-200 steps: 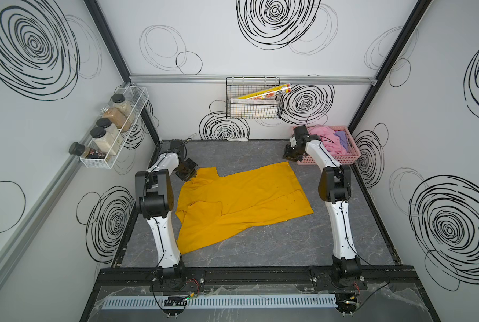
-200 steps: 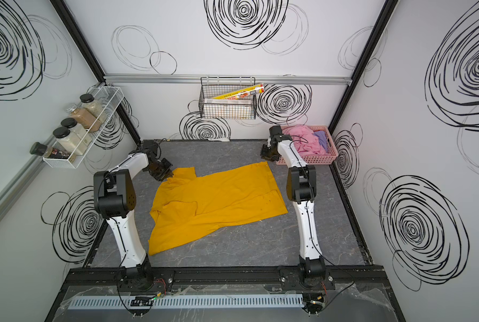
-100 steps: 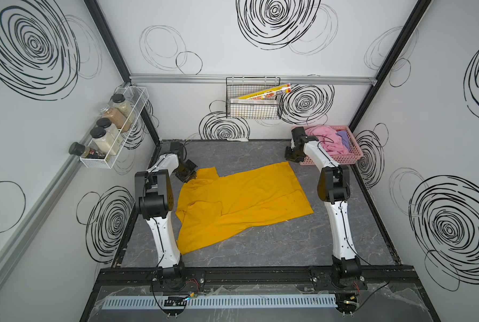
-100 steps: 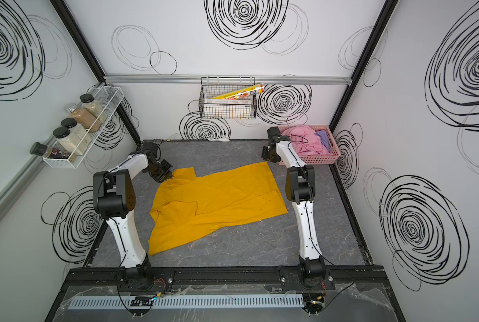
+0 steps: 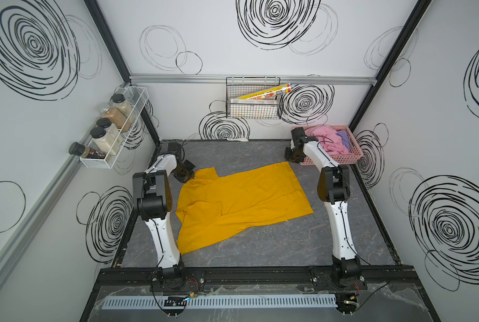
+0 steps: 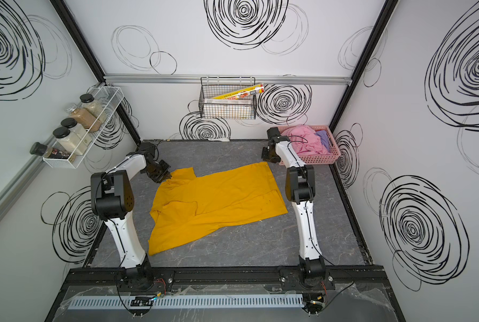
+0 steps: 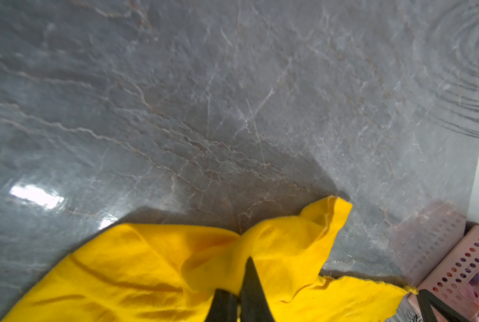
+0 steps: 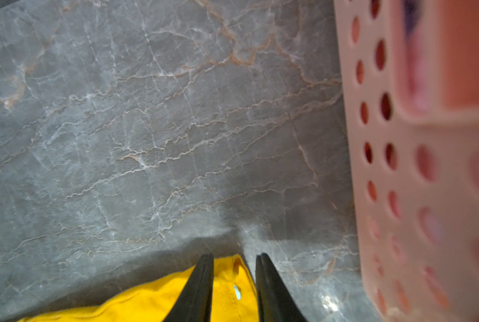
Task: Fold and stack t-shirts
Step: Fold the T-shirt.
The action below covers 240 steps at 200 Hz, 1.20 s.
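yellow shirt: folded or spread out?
Spread out. The yellow shirt lies mostly flat on the table, rumpled at one end; no tidy fold shows.

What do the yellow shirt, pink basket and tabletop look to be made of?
Yellow shirt: soft matte cloth, likely cotton; it creases and bunches. Pink basket: moulded plastic, rows of holes. Tabletop: glossy grey marble-look, veined, with glare; stone or laminate unclear.

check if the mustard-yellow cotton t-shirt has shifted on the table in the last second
No. The mustard-yellow cotton t-shirt lies where it did, its far corner just short of the pink perforated plastic basket.
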### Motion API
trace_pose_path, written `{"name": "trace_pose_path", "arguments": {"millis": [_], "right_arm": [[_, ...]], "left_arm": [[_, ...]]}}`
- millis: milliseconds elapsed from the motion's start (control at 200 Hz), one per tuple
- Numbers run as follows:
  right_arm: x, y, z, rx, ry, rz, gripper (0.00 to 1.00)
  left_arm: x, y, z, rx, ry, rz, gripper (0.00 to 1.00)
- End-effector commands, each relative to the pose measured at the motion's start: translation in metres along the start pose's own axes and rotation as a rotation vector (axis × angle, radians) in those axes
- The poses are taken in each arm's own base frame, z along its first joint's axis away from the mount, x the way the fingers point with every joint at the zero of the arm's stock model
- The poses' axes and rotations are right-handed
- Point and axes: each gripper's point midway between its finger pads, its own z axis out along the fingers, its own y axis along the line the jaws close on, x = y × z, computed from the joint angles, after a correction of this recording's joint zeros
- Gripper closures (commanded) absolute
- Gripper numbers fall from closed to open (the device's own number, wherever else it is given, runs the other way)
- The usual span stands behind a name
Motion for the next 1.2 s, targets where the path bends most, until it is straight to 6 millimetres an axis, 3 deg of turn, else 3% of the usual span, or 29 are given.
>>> {"name": "trace_pose_path", "arguments": {"millis": [0,180,661,771,871,1046,1197], "right_arm": [[0.055,-0.031,0.046,0.103,0.182,0.03,0.69],[0.065,-0.022,0.054,0.097,0.202,0.013,0.69],[0.09,0.034,0.059,0.032,0.225,-0.08,0.73],[0.09,0.032,0.058,0.041,0.224,-0.084,0.8],[0.087,0.03,0.054,0.052,0.215,-0.087,1.0],[0.074,0.023,0.039,0.087,0.176,-0.085,1.0],[0.058,-0.001,0.015,0.142,0.134,-0.058,1.0]], "left_arm": [[-0.005,-0.007,-0.013,0.032,-0.027,0.012,1.0],[-0.006,-0.01,-0.014,0.04,-0.028,0.01,1.0],[-0.003,-0.01,-0.01,0.041,-0.014,0.004,1.0],[-0.003,-0.012,-0.011,0.043,-0.014,0.006,1.0],[-0.003,-0.012,-0.01,0.045,-0.011,0.005,1.0],[-0.003,-0.017,-0.01,0.047,-0.014,0.028,1.0],[-0.006,-0.024,-0.015,0.022,-0.045,0.07,1.0]]}}
